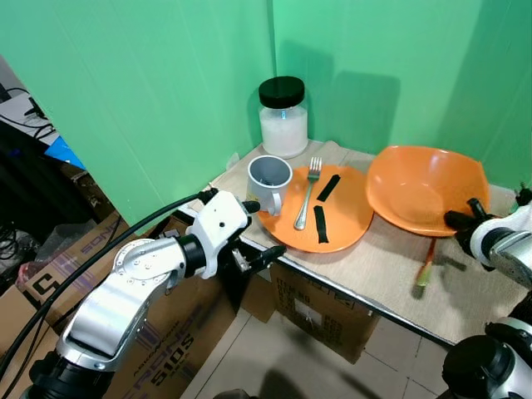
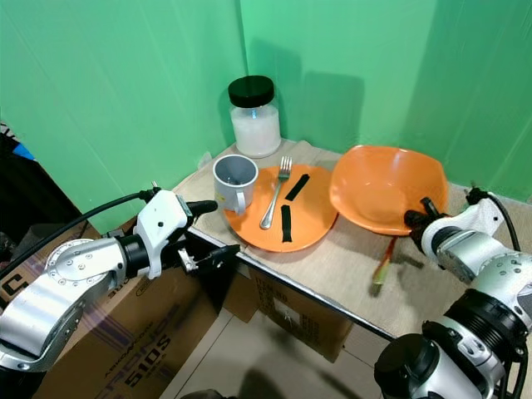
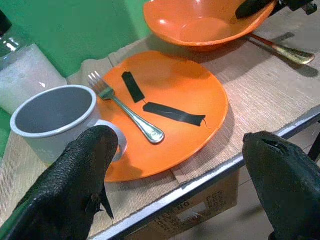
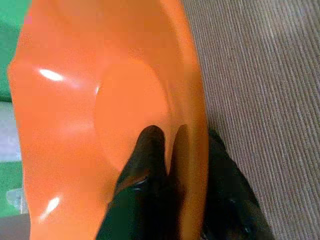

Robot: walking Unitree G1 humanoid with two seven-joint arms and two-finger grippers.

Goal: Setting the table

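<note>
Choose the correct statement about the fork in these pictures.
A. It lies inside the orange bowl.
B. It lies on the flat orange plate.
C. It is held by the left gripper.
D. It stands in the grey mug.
B: the fork lies across the orange plate, beside the grey mug.

Head stereo pair looks forward and down at the table [image 1: 465,291] corner; left wrist camera, low at its front edge, shares the orange plate [image 3: 170,95]; right wrist camera sits close against the orange bowl [image 4: 75,125].
</note>
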